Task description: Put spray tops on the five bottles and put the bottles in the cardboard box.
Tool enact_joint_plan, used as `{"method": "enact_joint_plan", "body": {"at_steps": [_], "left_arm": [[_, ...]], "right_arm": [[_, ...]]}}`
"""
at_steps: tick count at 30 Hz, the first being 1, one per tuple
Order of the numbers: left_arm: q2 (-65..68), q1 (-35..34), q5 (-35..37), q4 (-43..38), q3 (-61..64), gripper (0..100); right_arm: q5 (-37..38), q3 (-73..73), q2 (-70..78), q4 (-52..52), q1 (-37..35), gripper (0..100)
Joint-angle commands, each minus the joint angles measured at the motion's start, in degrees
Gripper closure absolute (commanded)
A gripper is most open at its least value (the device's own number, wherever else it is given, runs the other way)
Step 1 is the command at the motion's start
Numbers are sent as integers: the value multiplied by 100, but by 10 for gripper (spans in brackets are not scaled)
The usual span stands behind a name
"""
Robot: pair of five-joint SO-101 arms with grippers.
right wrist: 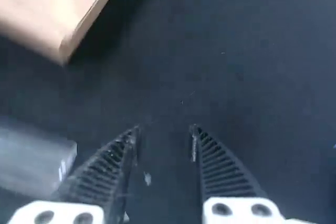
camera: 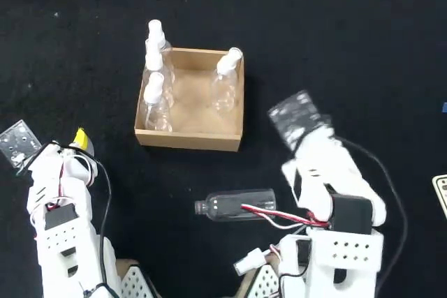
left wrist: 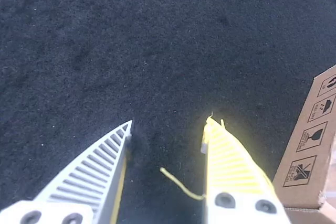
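Note:
The cardboard box point(camera: 189, 134) stands mid-table and holds several clear bottles with white spray tops, such as one point(camera: 155, 97) on its left side and one point(camera: 225, 80) on its right. Another clear bottle point(camera: 235, 205) lies on its side without a top, in front of the box. A white spray top point(camera: 249, 262) lies by the right arm's base. My right gripper point(camera: 299, 120) point(right wrist: 164, 129) is open over bare cloth to the right of the box, with the lying bottle point(right wrist: 31, 156) beside it. My left gripper point(camera: 78, 143) point(left wrist: 169, 127) is open and empty, left of the box point(left wrist: 310, 156).
Black cloth point(camera: 363, 54) covers the whole table. A red and white cable point(camera: 269, 215) from the right arm crosses the lying bottle. A pale card point(camera: 441, 197) lies at the table's right edge. The box corner point(right wrist: 68, 9) is close to the right gripper.

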Motion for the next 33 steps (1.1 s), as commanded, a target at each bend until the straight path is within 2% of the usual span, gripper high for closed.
{"method": "enact_joint_plan", "body": {"at_steps": [1,3,5,9,11,15,18,21,26,29,33], "left_arm": [[-88,66,-44,-105,-48,809],[-88,66,-44,-105,-48,809],[-88,57,-44,-105,-48,809],[-88,22,-44,-105,-48,809],[-88,22,-44,-105,-48,809],[-88,13,-44,-97,-48,809],[-88,13,-44,-97,-48,809],[-88,13,-53,-97,-48,809],[-88,22,-431,-97,-48,809],[-88,22,-440,-97,-48,809],[-88,22,-440,-97,-48,809]], "right_arm": [[1890,-769,708,985,88,860],[2963,-963,998,1495,-105,858],[3675,-1007,1218,1855,-343,832],[3877,-998,1560,1960,-1143,722],[3868,-989,1736,1996,-1618,705],[3446,-558,2167,1855,-2673,719],[2716,-268,2448,1240,-3262,717],[2145,-189,2624,756,-3552,716],[1521,-171,2659,686,-4070,717],[1407,57,2695,589,-4290,717],[1319,690,2659,-105,-4334,719]]}}
